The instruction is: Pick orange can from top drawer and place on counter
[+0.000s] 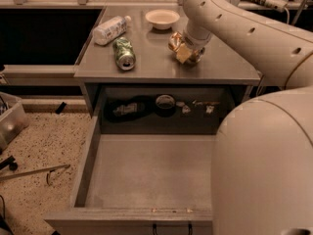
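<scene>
The orange can is shiny gold and sits low at the counter, right of centre. I cannot tell if it touches the surface. My gripper is opening on it from the right, with a tan finger pad against its side. The arm comes in from the upper right. The top drawer is pulled wide open below the counter, and its grey floor holds nothing that I can see.
A green can lies on the counter's left part, a white plastic bottle behind it, and a white bowl at the back. Dark items lie in the recess behind the drawer. My own body blocks the lower right.
</scene>
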`<state>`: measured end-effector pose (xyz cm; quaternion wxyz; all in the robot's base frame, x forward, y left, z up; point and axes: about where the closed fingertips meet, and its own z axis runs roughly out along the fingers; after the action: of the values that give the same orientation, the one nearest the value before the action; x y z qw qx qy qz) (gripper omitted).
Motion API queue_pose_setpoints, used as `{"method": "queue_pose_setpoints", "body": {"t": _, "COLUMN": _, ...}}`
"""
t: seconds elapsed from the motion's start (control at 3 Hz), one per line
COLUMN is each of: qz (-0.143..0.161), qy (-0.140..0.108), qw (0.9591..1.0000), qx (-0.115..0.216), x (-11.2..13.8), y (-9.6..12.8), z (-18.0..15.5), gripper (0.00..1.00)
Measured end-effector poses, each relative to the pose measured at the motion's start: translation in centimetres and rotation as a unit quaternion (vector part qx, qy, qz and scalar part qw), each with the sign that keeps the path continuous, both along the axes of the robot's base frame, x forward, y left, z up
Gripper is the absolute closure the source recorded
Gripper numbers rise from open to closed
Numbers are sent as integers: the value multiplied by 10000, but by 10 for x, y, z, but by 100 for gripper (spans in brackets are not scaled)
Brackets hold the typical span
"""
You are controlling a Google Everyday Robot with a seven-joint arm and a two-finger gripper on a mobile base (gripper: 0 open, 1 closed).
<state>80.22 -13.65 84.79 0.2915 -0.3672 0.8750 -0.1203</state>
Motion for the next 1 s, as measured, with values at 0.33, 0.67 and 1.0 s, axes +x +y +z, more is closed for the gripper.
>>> {"method": "queue_pose_setpoints", "body": {"t": 0.33, "qz": 0, "qy": 0, "qw": 10000, "qx": 0, "x": 0, "y": 0, "z": 0, "gripper": 58}}
{"method": "queue_pose_setpoints", "body": {"t": 0.67, "qz": 0, "qy": 0, "qw": 10000, "qx": 0, "x": 0, "y": 0, "z": 0, "gripper": 35}}
{"method": "queue_pose_setpoints", "body": {"t": 1.0, "qz": 0, "qy": 1, "qw": 10000, "qx": 0, "x": 0, "y": 0, "z": 0, "gripper": 11}}
